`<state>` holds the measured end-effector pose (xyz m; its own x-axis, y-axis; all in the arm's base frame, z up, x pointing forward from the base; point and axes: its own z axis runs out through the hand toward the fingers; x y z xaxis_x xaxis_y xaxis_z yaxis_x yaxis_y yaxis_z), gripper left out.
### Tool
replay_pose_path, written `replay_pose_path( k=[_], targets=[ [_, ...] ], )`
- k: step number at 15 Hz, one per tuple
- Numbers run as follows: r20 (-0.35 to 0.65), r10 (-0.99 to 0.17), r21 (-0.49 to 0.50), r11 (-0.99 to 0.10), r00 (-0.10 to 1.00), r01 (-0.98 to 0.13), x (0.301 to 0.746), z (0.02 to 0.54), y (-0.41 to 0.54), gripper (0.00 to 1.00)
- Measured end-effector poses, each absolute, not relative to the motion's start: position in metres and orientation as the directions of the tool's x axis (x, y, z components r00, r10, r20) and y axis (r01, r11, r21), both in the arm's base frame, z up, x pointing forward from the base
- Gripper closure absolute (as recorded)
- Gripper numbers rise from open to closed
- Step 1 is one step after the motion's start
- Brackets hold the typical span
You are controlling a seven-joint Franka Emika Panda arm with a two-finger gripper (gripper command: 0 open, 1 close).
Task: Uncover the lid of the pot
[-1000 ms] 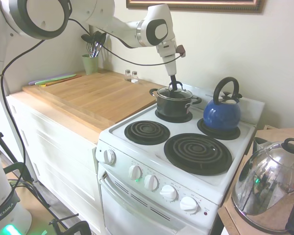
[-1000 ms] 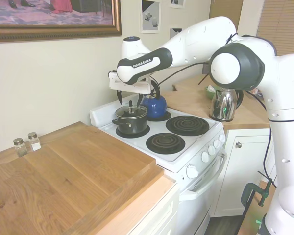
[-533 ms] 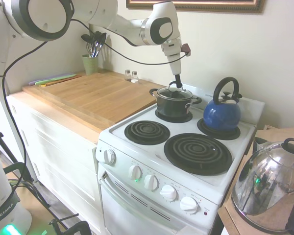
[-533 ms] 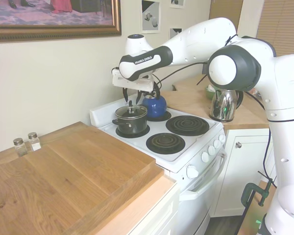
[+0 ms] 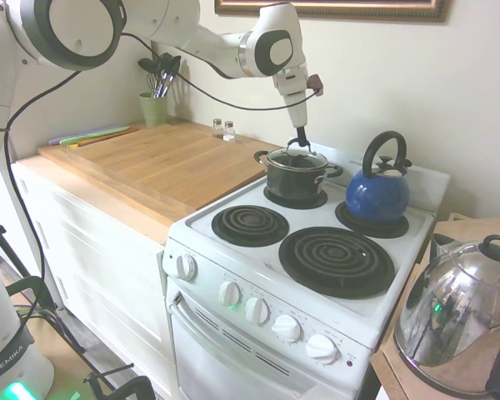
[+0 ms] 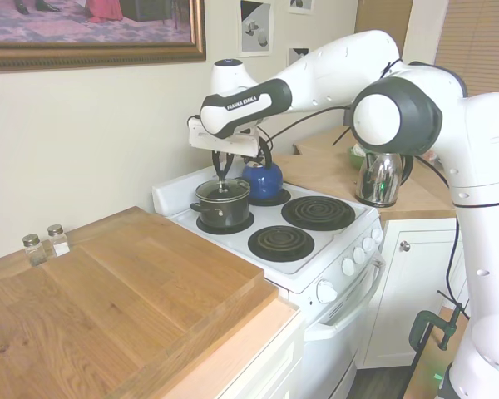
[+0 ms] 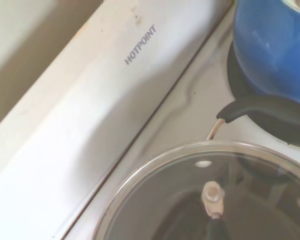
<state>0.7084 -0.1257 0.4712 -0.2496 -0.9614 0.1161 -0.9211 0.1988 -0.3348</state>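
Gripper hangs point-down from the white arm, directly over the pot, fingertips at the level of the knob on the lid. In the second exterior view the gripper has its two dark fingers drawn in close on either side of the knob; whether they actually pinch it I cannot tell from where I stand.

Lid seated flat on the pot, silver rim flush all round. Pot sits on the rear burner of the white stove, on the side nearest the wooden counter.

Blue kettle stands on the neighbouring rear burner, apart from the pot. Both front burners are bare coils. Large steel kettle rests on the counter beyond the stove.

Wrist view: glass lid seen from close above, slightly blurred, blue kettle just beside it, "HOTPOINT" printed on the stove's back panel.
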Motion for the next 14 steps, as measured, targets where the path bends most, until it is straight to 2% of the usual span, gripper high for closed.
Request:
replay_pose_path(
  k=[7,11,14],
  targets=[
    [0.086,-0.967,-0.339,0.197,-0.239,-0.920,0.705,0.480,-0.128,1.00],
    [0.061,-0.969,-0.407,0.194,-0.239,-0.893,0.677,0.542,-0.150,1.00],
    [0.061,-0.981,-0.454,0.137,-0.184,-0.881,0.644,0.593,-0.117,1.00]
  ],
)
